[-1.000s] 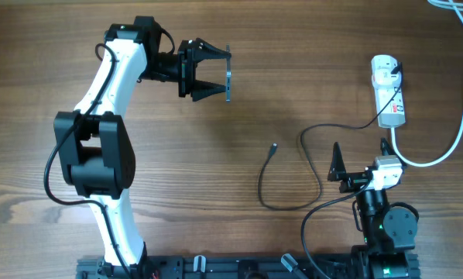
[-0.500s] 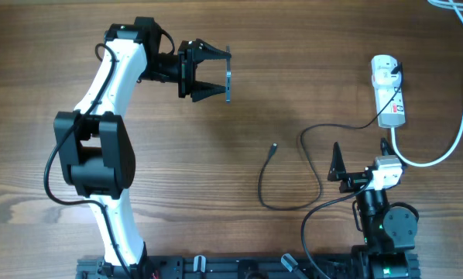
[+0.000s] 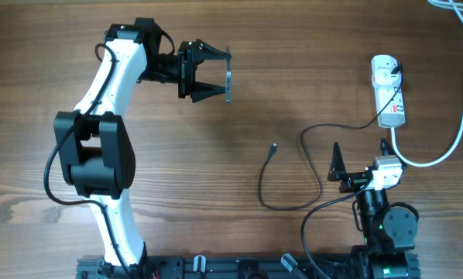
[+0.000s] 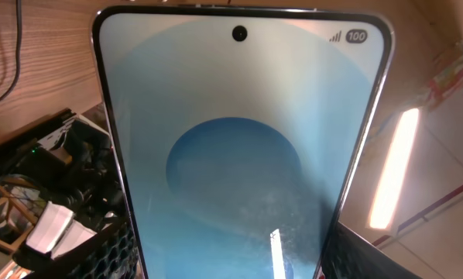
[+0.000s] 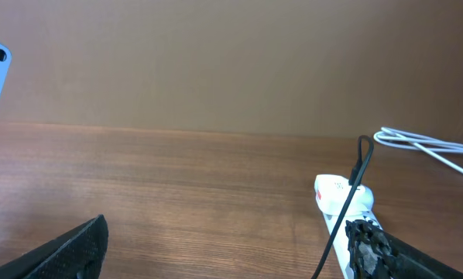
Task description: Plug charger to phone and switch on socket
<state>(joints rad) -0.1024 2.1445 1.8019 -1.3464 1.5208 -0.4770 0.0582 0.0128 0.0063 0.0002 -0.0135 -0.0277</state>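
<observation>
Left gripper (image 3: 216,74) pinches the phone (image 3: 228,74), screen toward its wrist camera; the charger (image 3: 262,186) lies well apart on the bench (image 3: 216,170), its plug tip nearer the wide-spread right gripper (image 3: 361,159), the socket (image 3: 389,105) beyond.

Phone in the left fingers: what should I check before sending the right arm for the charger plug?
1. Grip: the phone is held between the left fingers, clear of the table: ok.
2. Port access: cannot tell; the phone's port end is out of the left wrist view.
3. Free hand: the right fingers are open and empty: ok.
4. Pick target: the charger plug lies free on bare wood: ok.
5. Power side: the black cable runs up to the socket: ok.
6. Switch position on the socket: cannot tell.
</observation>
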